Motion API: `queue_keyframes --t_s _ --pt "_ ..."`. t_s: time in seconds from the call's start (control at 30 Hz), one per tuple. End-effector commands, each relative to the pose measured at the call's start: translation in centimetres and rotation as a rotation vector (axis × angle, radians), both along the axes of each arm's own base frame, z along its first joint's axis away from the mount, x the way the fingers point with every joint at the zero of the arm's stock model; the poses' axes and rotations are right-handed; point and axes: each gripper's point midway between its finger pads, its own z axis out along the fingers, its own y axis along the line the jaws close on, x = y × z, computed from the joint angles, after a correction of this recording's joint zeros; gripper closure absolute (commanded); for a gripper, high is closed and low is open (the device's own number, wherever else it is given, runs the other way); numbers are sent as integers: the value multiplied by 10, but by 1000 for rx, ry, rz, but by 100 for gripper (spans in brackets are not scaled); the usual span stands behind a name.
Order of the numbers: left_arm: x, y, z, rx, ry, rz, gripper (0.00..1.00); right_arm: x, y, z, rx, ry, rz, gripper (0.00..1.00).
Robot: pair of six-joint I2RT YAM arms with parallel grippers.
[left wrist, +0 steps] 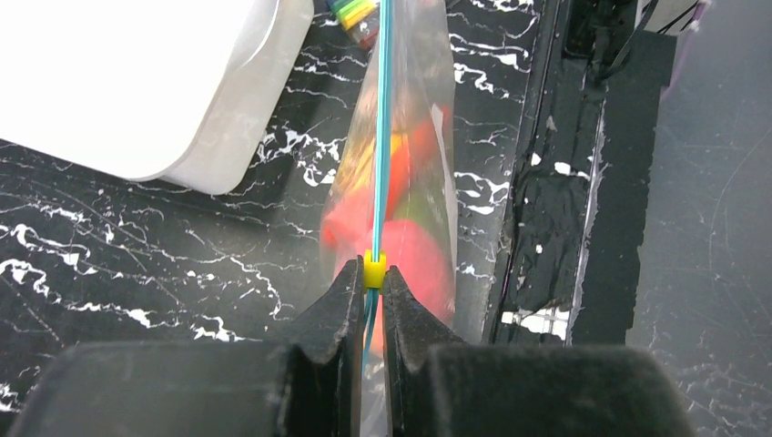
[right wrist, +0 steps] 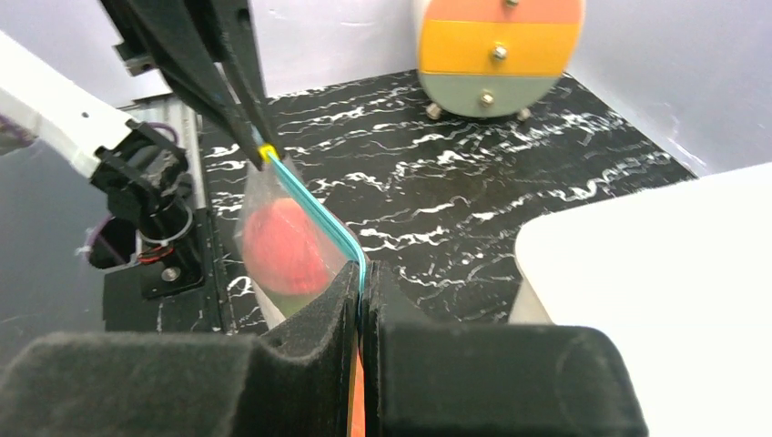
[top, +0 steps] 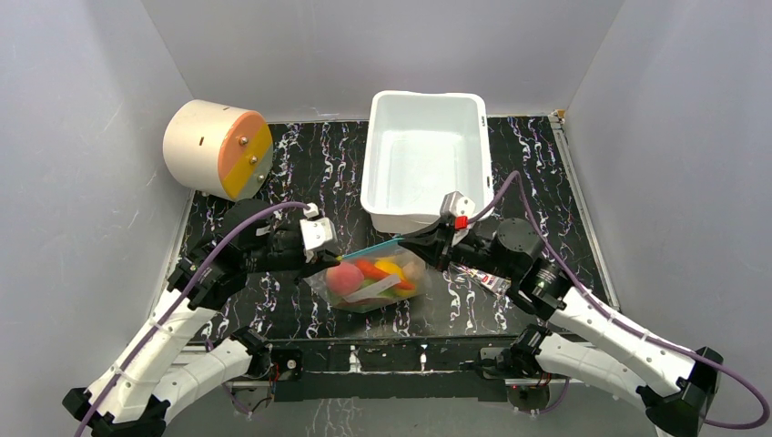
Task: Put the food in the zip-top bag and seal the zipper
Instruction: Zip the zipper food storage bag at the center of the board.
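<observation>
Over table (top: 273, 305), left pincer (left wrist: 373, 273) and right pincer (right wrist: 362, 273) seemingly pinch zipper (left wrist: 381, 137) ends.

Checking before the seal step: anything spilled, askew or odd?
Nothing spilled: the food sits inside the bag, which the left gripper and right gripper pinch at the zipper. Only a small printed packet lies loose on the table beside it.
</observation>
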Motion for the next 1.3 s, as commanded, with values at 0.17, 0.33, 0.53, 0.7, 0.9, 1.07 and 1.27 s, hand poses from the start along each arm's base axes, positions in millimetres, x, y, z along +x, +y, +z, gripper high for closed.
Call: queue_keyframes --t_s 0.17,0.33,0.53,0.7,0.9,1.07,1.27 --pt "-9 32 -13 142 6 63 100 34 -50 22 80 -25 -333 100" --pt "-9 51 -23 249 6 94 100 35 -64 21 86 -16 -388 100" --pt "-10 67 -27 323 -3 127 100 35 -73 11 71 9 -425 100" --pt "-11 71 -26 324 -5 148 100 42 -75 5 60 35 -466 100" --pt "-18 86 -34 370 3 179 100 47 -74 6 56 33 -481 100" --pt "-24 96 -28 387 3 202 100 36 -66 -12 3 45 -403 100" --pt "-41 99 0 323 -6 200 100 -9 -51 11 49 -22 -150 100"
